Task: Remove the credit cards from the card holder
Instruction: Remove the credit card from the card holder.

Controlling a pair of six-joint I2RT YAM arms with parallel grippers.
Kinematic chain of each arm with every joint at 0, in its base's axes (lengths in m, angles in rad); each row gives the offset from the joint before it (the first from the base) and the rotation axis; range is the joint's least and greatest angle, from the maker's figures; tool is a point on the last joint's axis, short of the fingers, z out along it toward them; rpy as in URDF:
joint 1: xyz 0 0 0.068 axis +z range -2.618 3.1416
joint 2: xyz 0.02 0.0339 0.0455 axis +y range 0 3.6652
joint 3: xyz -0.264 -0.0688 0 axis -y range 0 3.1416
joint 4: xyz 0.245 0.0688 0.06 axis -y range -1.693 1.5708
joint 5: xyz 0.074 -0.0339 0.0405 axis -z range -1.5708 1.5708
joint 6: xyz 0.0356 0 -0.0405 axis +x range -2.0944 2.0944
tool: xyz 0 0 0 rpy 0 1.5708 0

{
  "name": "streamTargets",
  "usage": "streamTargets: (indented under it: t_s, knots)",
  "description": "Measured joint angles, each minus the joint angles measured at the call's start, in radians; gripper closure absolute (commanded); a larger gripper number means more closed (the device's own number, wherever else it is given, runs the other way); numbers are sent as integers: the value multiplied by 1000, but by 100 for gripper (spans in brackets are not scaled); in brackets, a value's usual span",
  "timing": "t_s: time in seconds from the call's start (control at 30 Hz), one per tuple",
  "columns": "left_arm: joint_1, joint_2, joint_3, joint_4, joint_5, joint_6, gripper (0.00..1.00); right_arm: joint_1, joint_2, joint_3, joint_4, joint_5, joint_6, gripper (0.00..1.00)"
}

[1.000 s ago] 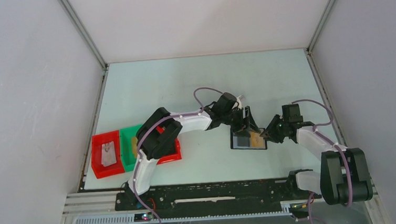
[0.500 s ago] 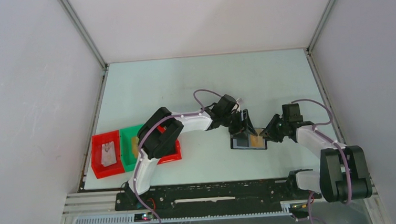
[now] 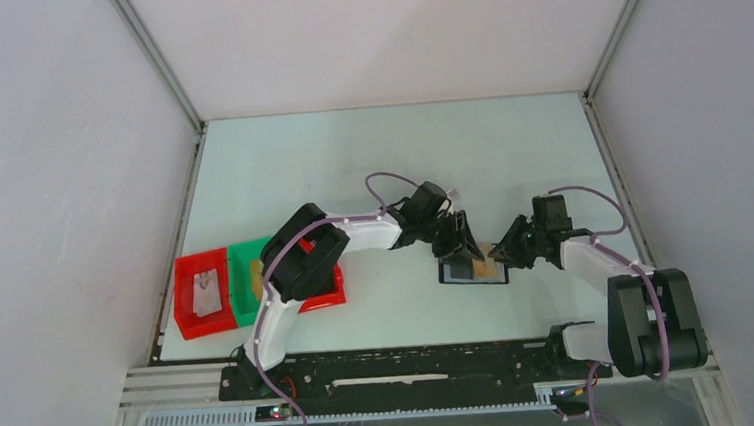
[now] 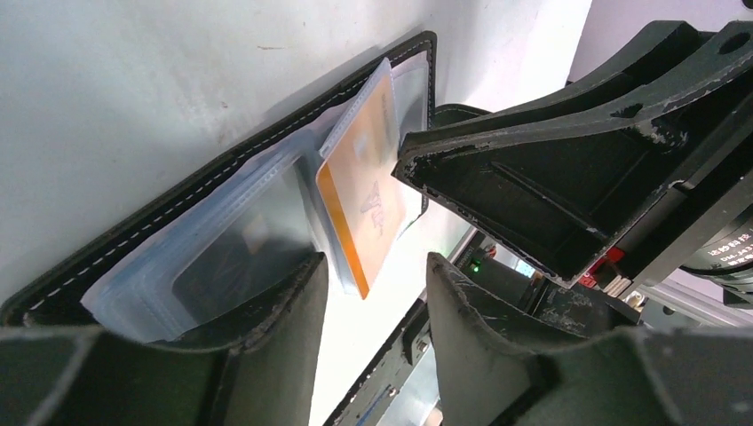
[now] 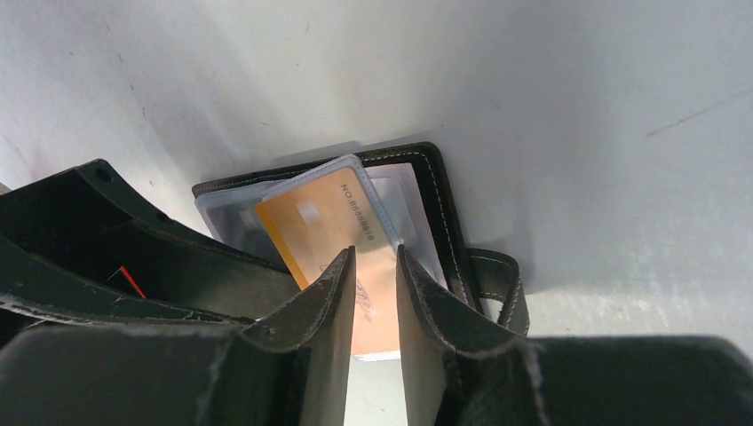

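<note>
Orange card [image 5: 327, 222] partly out of card holder [image 5: 442, 209] (between right jaws)

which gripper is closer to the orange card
Right. The right gripper is right at the orange card, fingertips over its end; the left gripper sits beside it over the card holder.

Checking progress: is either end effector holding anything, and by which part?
The right end effector seems to pinch the orange card by its exposed end, though not certainly; the left end effector holds nothing.
</note>
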Motion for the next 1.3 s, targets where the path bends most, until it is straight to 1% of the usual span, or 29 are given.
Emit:
streamTargets:
  t_s: [0.13,0.2,0.43,0.5,0.63,0.7,0.77,0.8,0.83,0.87,1.13,1.3]
  knots:
    - [3,-6,-28,35,0,-2,57,10,10,0,10,-8,8,68]
    - [6,-11,-44,52,0,-4,59,16,16,0,14,-13,12,68]
    - [14,-19,-86,99,-2,-16,74,19,18,0,17,-18,25,68]
    - [15,-19,-93,107,-2,-20,75,21,18,0,16,-18,27,68]
    - [16,-19,-98,121,-2,-27,73,22,19,0,16,-17,33,68]
    - [17,-19,-98,127,-2,-28,75,23,19,0,16,-17,33,68]
    - [17,-19,-98,132,-2,-34,83,23,19,0,16,-16,34,68]
    - [17,-19,-98,133,-2,-35,91,23,19,0,16,-16,34,68]
    - [18,-19,-98,132,-2,-35,97,23,19,0,16,-16,34,68]
    - [18,-19,-98,132,-2,-37,100,23,19,0,16,-16,35,68]
    - [22,-19,-100,136,-1,-39,100,23,20,0,16,-11,37,69]
    - [29,-19,-132,165,2,-43,100,23,20,0,16,-11,37,69]
